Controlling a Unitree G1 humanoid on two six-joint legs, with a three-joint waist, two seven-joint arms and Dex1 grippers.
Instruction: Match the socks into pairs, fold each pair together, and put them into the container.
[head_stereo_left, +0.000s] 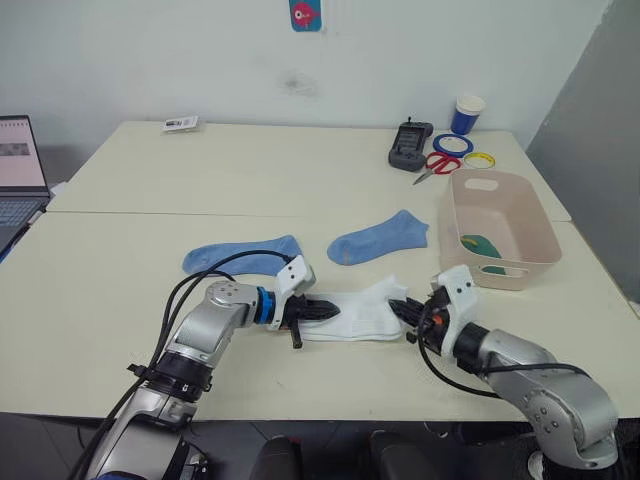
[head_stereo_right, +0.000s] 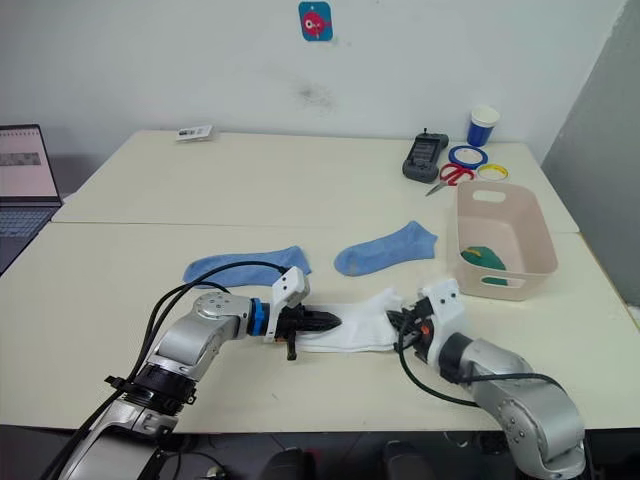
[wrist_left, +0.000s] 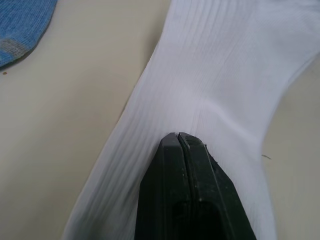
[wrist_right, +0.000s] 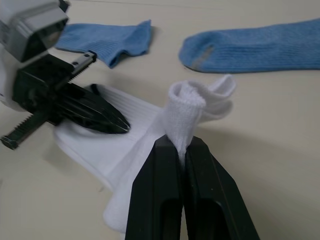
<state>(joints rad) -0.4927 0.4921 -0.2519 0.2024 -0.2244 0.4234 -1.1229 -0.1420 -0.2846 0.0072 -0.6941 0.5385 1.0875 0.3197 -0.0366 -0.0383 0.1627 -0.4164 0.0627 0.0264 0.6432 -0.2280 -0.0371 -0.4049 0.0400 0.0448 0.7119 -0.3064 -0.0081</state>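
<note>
Your R gripper (wrist_right: 181, 145) fingers pinch a raised fold of the soft white cloth socks (head_stereo_left: 355, 312) while L gripper (head_stereo_left: 322, 309) fingers, clenched, pin the other end to the cream worktop (head_stereo_left: 300, 180), prob. to fold the pair before the pink-beige plastic container (head_stereo_left: 530, 232) w/ green socks inside.

No readable text or labels anywhere.

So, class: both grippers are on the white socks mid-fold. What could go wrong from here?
The right gripper pinches only a small bunch of the white socks, so the cloth may slip free. The left gripper presses the other end with fingers shut; if it lifts, the pair may slide apart.
</note>
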